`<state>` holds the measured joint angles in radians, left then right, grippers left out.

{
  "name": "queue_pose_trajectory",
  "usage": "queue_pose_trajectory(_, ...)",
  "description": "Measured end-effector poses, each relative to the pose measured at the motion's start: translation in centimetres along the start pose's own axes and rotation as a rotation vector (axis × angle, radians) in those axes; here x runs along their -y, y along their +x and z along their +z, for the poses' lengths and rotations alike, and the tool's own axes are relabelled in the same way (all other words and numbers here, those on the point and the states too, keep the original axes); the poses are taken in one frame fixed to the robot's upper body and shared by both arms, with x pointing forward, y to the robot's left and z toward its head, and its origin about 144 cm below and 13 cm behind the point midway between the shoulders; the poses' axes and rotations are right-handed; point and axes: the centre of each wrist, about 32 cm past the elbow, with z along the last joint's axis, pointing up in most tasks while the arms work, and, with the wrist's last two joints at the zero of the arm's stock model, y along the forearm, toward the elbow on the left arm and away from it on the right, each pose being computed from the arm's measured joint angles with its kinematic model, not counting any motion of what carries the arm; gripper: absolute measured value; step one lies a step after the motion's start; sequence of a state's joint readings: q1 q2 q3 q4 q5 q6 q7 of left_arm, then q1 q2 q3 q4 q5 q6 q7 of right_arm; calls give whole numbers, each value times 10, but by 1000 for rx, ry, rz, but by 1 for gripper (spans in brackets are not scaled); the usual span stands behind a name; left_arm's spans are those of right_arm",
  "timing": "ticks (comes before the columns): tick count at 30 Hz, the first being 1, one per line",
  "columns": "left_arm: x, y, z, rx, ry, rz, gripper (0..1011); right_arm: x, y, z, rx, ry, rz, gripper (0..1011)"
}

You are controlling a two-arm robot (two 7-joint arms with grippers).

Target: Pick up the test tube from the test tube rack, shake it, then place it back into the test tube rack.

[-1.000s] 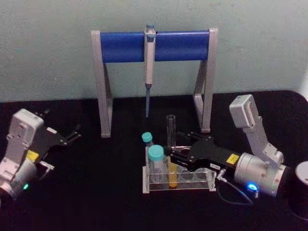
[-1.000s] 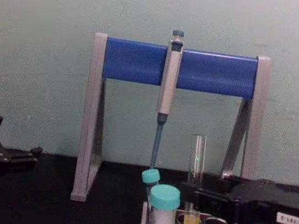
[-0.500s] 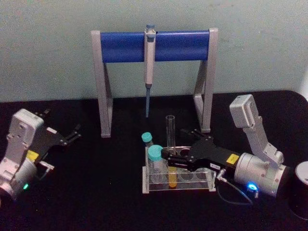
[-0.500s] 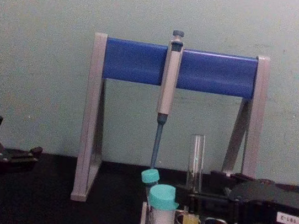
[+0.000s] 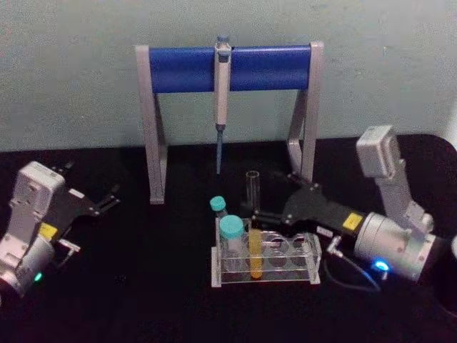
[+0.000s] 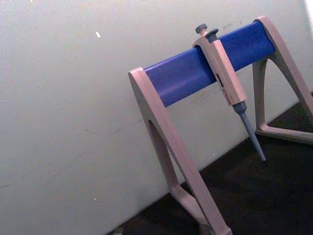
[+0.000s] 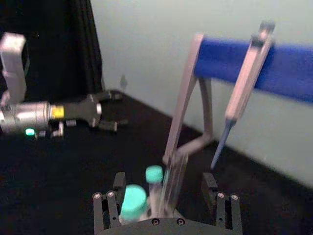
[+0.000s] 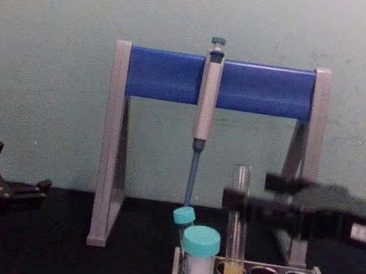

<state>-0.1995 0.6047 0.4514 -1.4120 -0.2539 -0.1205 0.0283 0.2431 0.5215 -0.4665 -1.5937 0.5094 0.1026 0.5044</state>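
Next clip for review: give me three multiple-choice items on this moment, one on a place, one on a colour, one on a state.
1. Where is the test tube?
A. in the test tube rack
B. lying on the table
C. hung on the pipette stand

2. What colour is its liquid?
A. blue
B. yellow
C. clear

3. How is the right gripper?
A. shut on the vial
B. open around the tube
C. parked far off

Answers:
1 A: its base sits in a rack hole.
2 B: the lower part shows yellow.
3 B: its fingers stand either side of the tube, with gaps.
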Motion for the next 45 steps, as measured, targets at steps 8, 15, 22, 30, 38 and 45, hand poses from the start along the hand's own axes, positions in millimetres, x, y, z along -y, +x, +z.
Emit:
queue_pose_trajectory(8, 0, 0, 0, 0, 0, 0, 1001, 12, -1, 19, 86, 152, -81, 1000)
queue_pose_trajectory(15, 0, 0, 0, 0, 0, 0, 1001, 24, -7, 18, 173, 205, -311, 1000)
queue_pose_trajectory(22, 0, 0, 0, 0, 0, 0, 1001, 29, -15, -2, 130, 137, -558, 1000)
queue_pose_trajectory(30, 0, 0, 0, 0, 0, 0, 1001, 31, -19, -26, 56, 20, -645, 1000)
queue_pose_trajectory(38, 0, 0, 0, 0, 0, 0, 1001, 29, -20, -45, -5, -75, -640, 1000)
queue_pose_trajectory(45, 0, 0, 0, 0, 0, 0, 1001, 25, -18, -57, -49, -127, -635, 1000)
